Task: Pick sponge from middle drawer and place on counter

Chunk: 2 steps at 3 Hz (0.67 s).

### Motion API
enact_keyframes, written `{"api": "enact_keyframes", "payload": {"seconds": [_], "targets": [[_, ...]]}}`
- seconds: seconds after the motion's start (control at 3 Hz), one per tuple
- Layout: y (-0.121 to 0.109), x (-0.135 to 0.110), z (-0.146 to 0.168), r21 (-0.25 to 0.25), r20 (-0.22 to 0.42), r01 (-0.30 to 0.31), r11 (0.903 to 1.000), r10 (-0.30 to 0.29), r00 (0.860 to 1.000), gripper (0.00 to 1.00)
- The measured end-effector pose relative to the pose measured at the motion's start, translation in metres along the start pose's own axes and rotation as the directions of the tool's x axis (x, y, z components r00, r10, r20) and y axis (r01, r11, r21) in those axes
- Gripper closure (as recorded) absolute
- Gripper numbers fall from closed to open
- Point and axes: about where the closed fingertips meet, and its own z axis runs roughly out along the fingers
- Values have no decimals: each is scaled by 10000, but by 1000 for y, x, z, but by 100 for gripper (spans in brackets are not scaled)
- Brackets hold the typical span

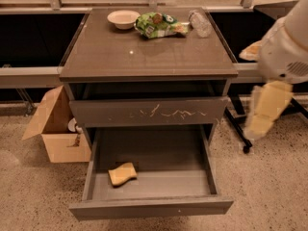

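Note:
The yellow sponge (122,173) lies flat on the grey floor of the open middle drawer (153,207), towards its front left. The drawer is pulled out below the scratched drawer front (149,112). The counter (144,52) is the glossy dark top slab of the cabinet. My gripper (263,110) hangs in the air to the right of the cabinet, at about the height of the scratched front, well away from the sponge. Its pale yellow fingers point down and hold nothing that I can see.
On the back of the counter stand a white bowl (123,19), a green snack bag (158,25) and a clear plastic bottle (199,23). An open cardboard box (57,129) sits on the floor left of the cabinet. A black chair base (240,129) stands at the right.

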Motion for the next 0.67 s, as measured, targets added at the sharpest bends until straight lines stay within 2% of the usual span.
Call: {"api": "enact_keyframes", "payload": {"seconds": [0.33,0.67], "targets": [[6,-28,53,-789,861,834,9934,-765,9933,0],[17,-51,100,-1375,1846,1472,9795,-1207,9754,0]]}}
